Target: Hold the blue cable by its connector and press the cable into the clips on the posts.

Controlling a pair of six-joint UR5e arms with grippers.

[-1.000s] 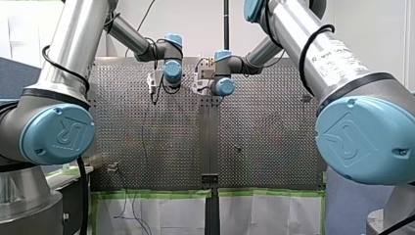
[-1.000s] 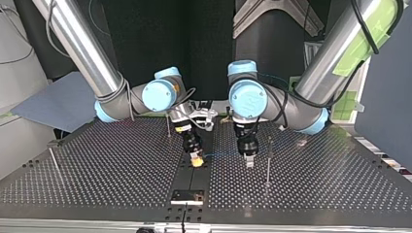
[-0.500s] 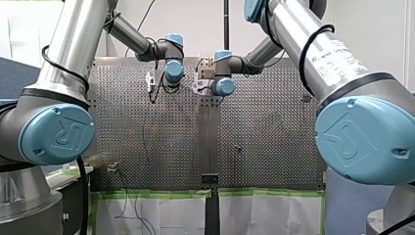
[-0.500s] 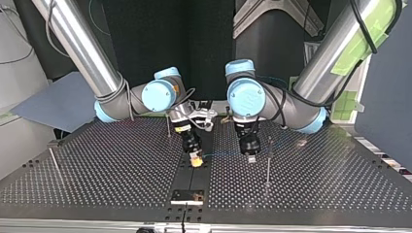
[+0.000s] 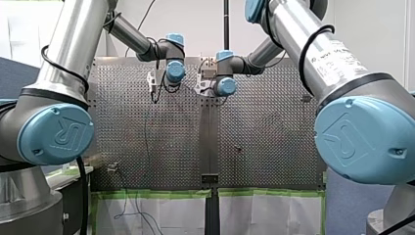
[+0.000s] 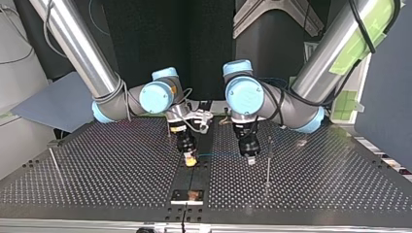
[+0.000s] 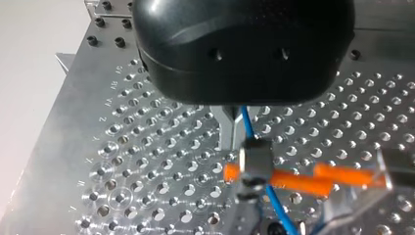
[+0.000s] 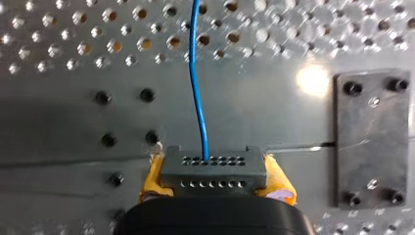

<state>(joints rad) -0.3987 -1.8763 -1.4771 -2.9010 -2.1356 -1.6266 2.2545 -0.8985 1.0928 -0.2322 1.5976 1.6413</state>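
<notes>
my right gripper (image 8: 214, 182), yellow pads pinching the dark connector (image 8: 214, 165), holds the blue cable (image 8: 198, 88) over the table's (image 6: 97, 179) middle strip. the cable reaches my left gripper (image 6: 250, 159), beside a post (image 6: 267, 165); whether that gripper clamps it cannot be told.

the perforated metal table (image 6: 107, 179) has a plain dark strip (image 6: 190, 180) down its middle, with a small rectangular plate (image 6: 187, 195) on it at the top view's near edge. three thin posts stand upright: a tall post (image 6: 267, 167) right of the strip, an edge post (image 6: 53, 160) far left, and a back post (image 6: 168, 127) just left of the strip.
</notes>
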